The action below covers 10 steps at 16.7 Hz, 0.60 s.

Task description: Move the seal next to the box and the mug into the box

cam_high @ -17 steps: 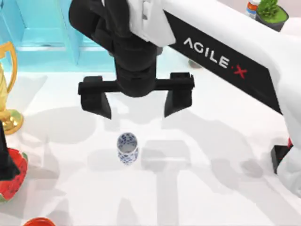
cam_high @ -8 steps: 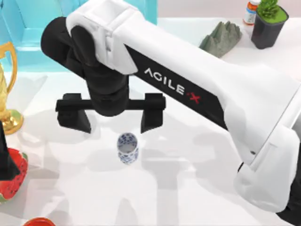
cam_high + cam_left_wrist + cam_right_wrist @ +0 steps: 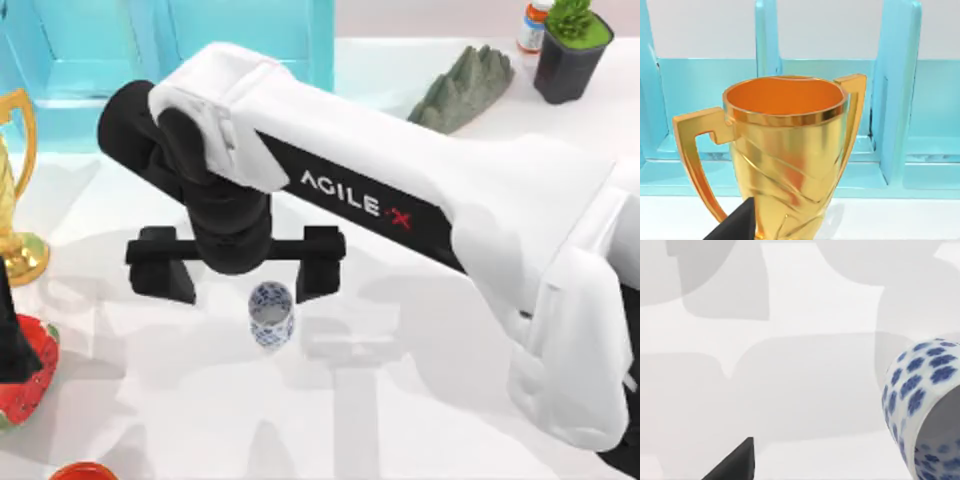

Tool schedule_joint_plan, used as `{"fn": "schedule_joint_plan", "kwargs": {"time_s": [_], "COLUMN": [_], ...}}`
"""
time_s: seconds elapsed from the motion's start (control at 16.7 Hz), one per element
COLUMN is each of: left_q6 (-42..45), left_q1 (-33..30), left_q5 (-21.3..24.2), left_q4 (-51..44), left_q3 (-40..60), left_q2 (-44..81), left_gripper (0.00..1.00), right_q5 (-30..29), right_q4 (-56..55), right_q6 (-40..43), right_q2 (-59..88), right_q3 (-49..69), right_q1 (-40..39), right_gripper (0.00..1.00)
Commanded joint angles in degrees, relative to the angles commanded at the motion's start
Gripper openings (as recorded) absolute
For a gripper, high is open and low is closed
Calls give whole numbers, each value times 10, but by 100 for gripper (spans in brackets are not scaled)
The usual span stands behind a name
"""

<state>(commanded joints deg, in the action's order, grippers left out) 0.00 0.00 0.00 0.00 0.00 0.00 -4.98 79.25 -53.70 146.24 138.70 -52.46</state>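
While the right arm reached across the table from the top view's right, the right gripper (image 3: 236, 278) hung with its fingers spread wide apart, holding nothing, and sat just beside the mug (image 3: 270, 314), toward the far-left of it rather than around it. The mug stood upright on the white table (image 3: 420, 400) near the middle, well clear of the turquoise box (image 3: 240, 40) at the far edge; in the right wrist view the mug (image 3: 922, 410) sat off to one side, so the approach looked off-centre. The seal could not be made out. Step in hand, as a judgement: lining up to pick the mug, not yet grasped. The next move probably called for shifting the gripper toward the near side and slightly right so the cup sat between the fingers, then descending and closing. The left arm seemed parked at the table's left, its wrist view facing a gold trophy (image 3: 785, 160) in front of the box (image 3: 900, 100); whether its fingers were apart or together could not be told.
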Motion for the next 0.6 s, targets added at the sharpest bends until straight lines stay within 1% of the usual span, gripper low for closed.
{"fn": "schedule_joint_plan", "kwargs": {"time_s": [0.24, 0.54, 0.6], "left_q6": [0, 0, 0], "left_q1": [0, 0, 0], "left_q5": [0, 0, 0], "left_q4": [0, 0, 0], "left_q3": [0, 0, 0], "left_q2": [0, 0, 0], "left_gripper": [100, 100, 100], "right_q5": [0, 0, 0], "right_q4": [-84, -94, -94], "right_q6": [1, 1, 1], "right_q2": [-9, -10, -10], "right_q3": [-92, -102, -102], "right_q1": [1, 1, 1], "right_gripper": [100, 100, 92]}}
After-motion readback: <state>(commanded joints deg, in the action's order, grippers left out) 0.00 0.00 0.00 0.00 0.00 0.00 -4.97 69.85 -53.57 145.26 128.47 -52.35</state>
